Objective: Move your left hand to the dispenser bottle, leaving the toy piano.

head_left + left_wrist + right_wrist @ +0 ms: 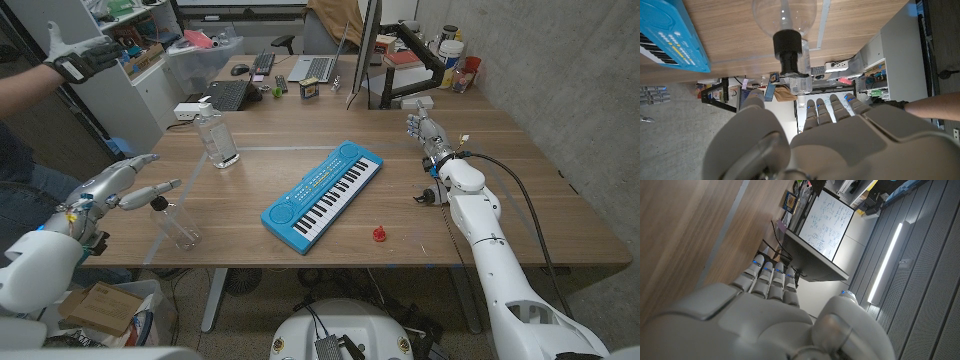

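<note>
Left hand: the left hand (120, 183) is at the left side of the counter (480, 130), its fingers (160, 188) stretched out and apart, holding nothing; the fingertips reach toward the black top of the dispenser bottle, very near to it — whether they touch it cannot be told.
Left wrist view: the palm of the left hand (840, 135) is seen with the fingers (837, 107) straight, and the dispenser bottle (790, 45) stands just beyond them, its black collar and pump head pointing to the hand.
Dispenser bottle: the dispenser bottle (172, 222) is clear with a black pump, upright, near the front left edge of the counter, just beside the left hand.
Toy piano: the toy piano (322, 195) is blue with white and black keys; it lies diagonally in the middle of the counter, well apart from both hands.
Right hand: the right hand (428, 135) is at the right side of the counter, its fingers extended and together, empty.
Other things: a second clear bottle (216, 138) stands behind the dispenser bottle, further from the robot; a small red object (379, 235) lies near the front edge, right of the toy piano.
Person: a gloved hand (78, 55) of a person is raised at the far left — away from the counter.
</note>
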You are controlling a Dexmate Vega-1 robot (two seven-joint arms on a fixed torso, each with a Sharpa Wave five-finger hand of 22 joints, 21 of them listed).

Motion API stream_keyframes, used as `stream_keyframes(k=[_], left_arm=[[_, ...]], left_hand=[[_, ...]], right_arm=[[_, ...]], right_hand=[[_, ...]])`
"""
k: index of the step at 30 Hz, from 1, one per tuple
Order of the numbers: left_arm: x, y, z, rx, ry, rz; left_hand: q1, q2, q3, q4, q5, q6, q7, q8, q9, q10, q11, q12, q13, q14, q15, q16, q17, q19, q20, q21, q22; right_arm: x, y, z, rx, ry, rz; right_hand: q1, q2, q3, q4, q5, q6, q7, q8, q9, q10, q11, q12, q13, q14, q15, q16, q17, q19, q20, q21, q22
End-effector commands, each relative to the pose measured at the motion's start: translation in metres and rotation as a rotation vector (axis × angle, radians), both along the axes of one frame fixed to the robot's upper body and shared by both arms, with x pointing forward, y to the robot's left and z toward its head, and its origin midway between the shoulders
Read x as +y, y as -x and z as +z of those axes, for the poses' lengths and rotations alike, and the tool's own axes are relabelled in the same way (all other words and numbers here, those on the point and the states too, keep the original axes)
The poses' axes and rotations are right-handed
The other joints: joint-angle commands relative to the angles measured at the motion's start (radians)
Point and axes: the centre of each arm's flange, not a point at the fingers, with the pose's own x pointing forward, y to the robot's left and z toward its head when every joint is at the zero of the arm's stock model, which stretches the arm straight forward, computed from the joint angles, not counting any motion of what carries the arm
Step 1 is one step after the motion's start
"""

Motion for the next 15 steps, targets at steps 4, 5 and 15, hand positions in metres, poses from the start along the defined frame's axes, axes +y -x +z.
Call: stream_keyframes(k=[4, 5, 15], left_arm=[[-0.0033, -0.0089, 0.0001, 0.004, -0.004, -0.014], [-0.0036, -0.0090, -0.0002, 0.005, -0.004, -0.015], [-0.0067, -0.0102, -0.0007, 0.002, -0.010, -0.019]], left_hand=[[0.013, 0.001, -0.001, -0.004, 0.010, 0.017, -0.001, 0.010, 0.005, 0.010, -0.013, 0.007, 0.004, 0.009, -0.006, 0.004, 0.005, -0.010, 0.002, 0.000, 0.004], [0.013, 0.001, -0.001, -0.005, 0.010, 0.017, -0.002, 0.011, 0.005, 0.011, -0.013, 0.008, 0.004, 0.009, -0.007, 0.004, 0.005, -0.010, 0.002, 0.000, 0.004], [0.015, 0.001, -0.001, -0.005, 0.011, 0.020, -0.003, 0.010, 0.005, 0.016, -0.012, 0.009, 0.004, 0.013, -0.004, 0.005, 0.006, -0.007, -0.002, 0.001, 0.004]], right_arm=[[-0.0021, 0.0013, 0.0012, 0.003, 0.021, -0.008], [-0.0024, 0.0014, 0.0014, 0.003, 0.021, -0.009], [-0.0043, 0.0016, 0.0036, 0.000, 0.023, -0.009]], right_hand=[[0.002, 0.011, -0.004, 0.004, -0.003, 0.006, -0.002, -0.005, 0.006, 0.005, 0.002, -0.002, 0.002, 0.010, 0.003, 0.000, 0.003, 0.012, 0.002, -0.007, 0.004], [0.002, 0.011, -0.005, 0.004, -0.003, 0.006, -0.002, -0.005, 0.006, 0.005, 0.001, -0.002, 0.002, 0.010, 0.003, 0.000, 0.003, 0.012, 0.002, -0.007, 0.004], [0.002, 0.011, -0.005, 0.003, -0.003, 0.006, -0.002, -0.005, 0.006, 0.006, 0.000, -0.002, 0.002, 0.010, 0.004, 0.000, 0.003, 0.012, 0.002, -0.008, 0.005]])
